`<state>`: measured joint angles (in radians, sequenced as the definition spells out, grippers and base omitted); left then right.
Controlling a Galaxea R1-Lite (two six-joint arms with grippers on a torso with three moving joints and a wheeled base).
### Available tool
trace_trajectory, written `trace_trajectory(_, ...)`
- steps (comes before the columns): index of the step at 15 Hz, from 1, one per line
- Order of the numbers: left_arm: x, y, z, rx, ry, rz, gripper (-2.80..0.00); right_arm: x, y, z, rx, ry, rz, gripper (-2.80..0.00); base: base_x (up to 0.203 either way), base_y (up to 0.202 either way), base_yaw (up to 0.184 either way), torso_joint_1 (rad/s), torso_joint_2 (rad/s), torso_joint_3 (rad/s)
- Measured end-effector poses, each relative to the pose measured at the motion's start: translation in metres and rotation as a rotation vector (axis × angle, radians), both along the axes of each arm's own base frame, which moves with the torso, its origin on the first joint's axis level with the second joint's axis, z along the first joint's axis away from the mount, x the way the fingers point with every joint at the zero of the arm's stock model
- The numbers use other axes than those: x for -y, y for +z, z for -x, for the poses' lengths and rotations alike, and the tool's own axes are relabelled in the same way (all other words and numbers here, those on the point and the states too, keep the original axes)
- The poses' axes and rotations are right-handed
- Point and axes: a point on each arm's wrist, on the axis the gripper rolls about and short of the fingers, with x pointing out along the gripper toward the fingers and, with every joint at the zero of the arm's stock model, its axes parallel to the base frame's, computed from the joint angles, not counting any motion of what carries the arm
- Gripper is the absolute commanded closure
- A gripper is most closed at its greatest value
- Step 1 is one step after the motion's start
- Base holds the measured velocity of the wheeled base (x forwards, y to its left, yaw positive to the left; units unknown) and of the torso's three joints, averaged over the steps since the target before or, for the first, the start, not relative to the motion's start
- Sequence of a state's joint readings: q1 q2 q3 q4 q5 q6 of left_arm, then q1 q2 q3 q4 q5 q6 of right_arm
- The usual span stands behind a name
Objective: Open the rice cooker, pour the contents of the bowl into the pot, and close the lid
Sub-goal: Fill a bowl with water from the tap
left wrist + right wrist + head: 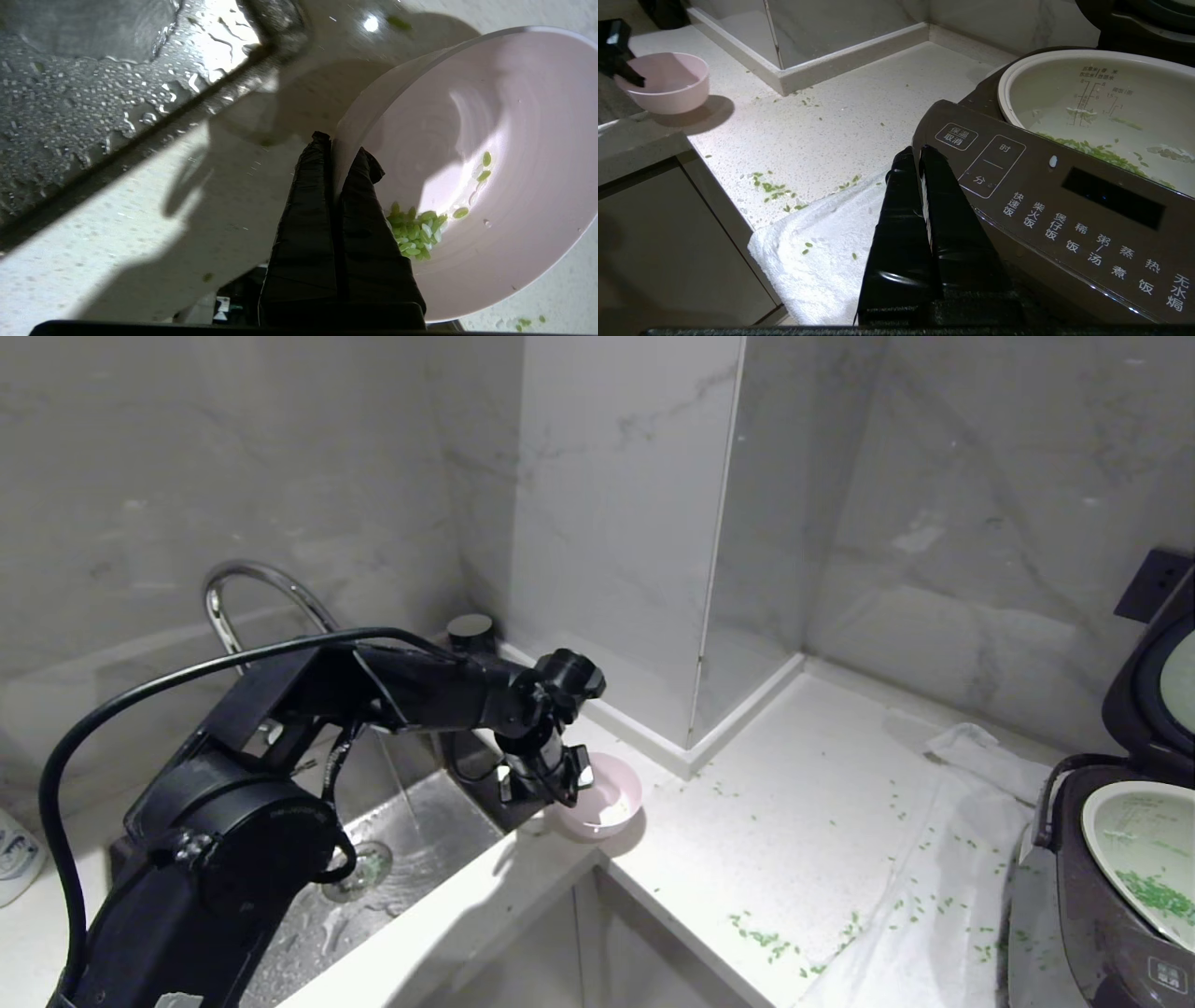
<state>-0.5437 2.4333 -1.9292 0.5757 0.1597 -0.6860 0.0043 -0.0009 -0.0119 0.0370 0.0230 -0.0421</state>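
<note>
Left gripper (334,154) has fingers pinched on rim of bowl (611,798), at worktop (803,803) corner by sink (411,859). Few green contents (413,233) inside. Bowl looks light, stiff, smooth, so thin rim grip could slip when I tilt. Rice cooker (1106,896) at right edge, lid (1153,681) up, pot (1087,93) showing. Right gripper (920,161) closed, empty.
</note>
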Motion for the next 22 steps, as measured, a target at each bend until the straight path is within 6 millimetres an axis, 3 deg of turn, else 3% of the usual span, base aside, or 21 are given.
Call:
trace_trajectory(6, -0.079, 0.01, -0.029, -0.006, 0.164, 0.021, 0.0, 0.0, 0.0, 0.0, 0.0, 0.0, 0.0, 0.0, 0.0, 0.0, 0.0, 0.0, 0.0, 0.0)
trace_trajectory(12, -0.149, 0.006, -0.051, -0.004, 0.323, 0.009, 0.0, 0.0, 0.0, 0.0, 0.0, 0.0, 0.0, 0.0, 0.0, 0.0, 0.0, 0.0, 0.0, 0.0)
trace_trajectory(22, -0.26, -0.003, -0.087, 0.178, 0.548, 0.025, 0.0, 0.0, 0.0, 0.0, 0.001, 0.0, 0.0, 0.0, 0.0, 0.0, 0.0, 0.0, 0.0, 0.0)
